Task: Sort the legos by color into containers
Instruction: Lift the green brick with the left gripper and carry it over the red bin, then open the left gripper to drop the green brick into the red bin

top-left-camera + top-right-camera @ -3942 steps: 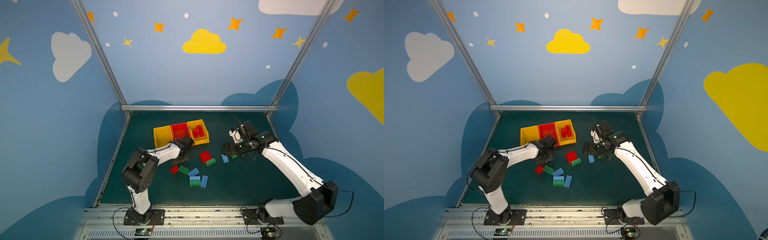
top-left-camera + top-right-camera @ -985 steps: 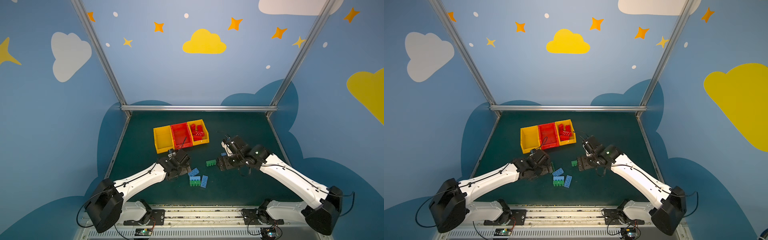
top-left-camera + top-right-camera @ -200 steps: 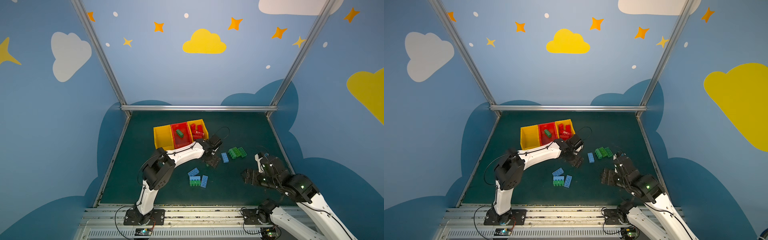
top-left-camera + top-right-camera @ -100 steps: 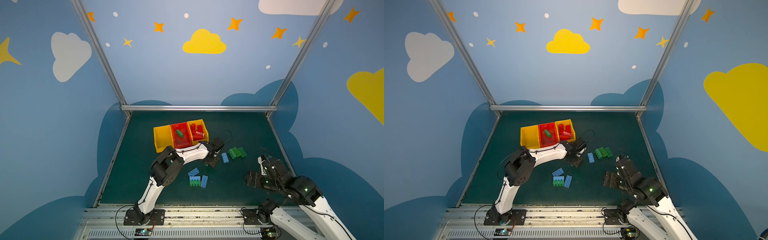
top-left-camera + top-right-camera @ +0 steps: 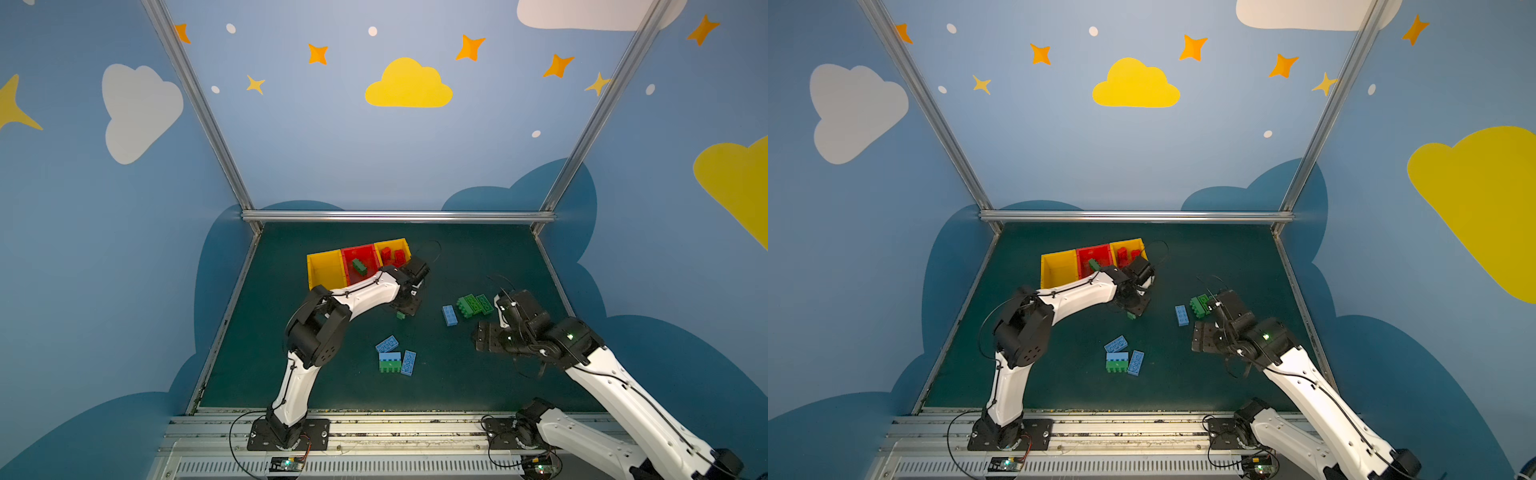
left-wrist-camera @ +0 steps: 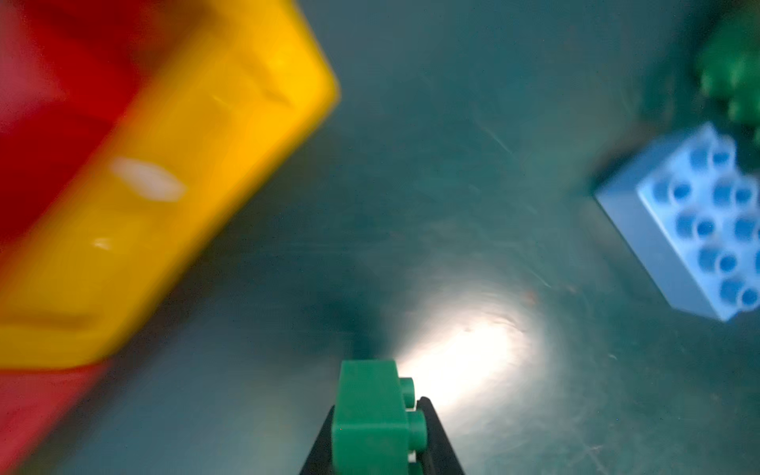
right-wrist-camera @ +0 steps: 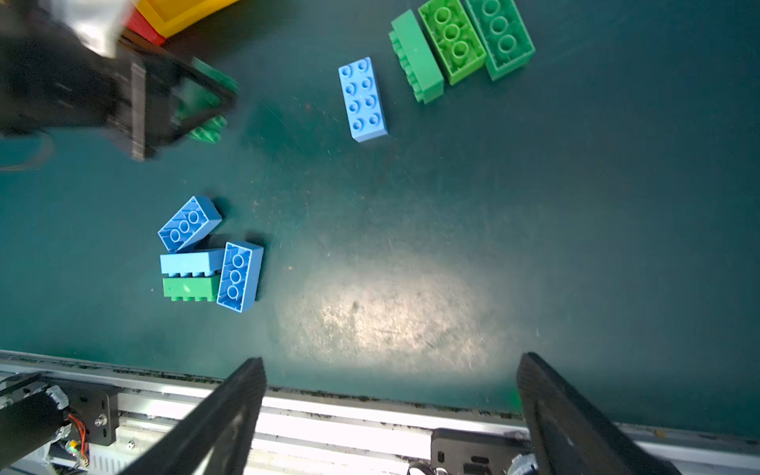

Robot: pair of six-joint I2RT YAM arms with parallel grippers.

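Note:
My left gripper (image 5: pixel 405 311) is shut on a small green lego (image 6: pixel 370 415) just above the mat, to the right of the containers (image 5: pixel 324 270). These are a yellow, a red and a yellow bin in a row. The red bin (image 5: pixel 361 251) holds a green brick (image 5: pixel 359 266). The right yellow bin (image 5: pixel 392 243) holds red bricks (image 5: pixel 392 255). On the mat lie a light blue brick (image 7: pixel 362 98), three green bricks (image 7: pixel 456 41) side by side, and a cluster of blue and green bricks (image 7: pixel 209 255). My right gripper (image 7: pixel 390 364) is open and empty near the front right.
A metal rail (image 7: pixel 370 415) runs along the mat's front edge below the right gripper. Aluminium frame bars (image 5: pixel 395 216) border the mat at the back and sides. The left arm (image 5: pixel 357 293) reaches over the front of the bins.
The left gripper has closed on the small green lego beside the bins. The right arm has only shifted slightly and stays open.

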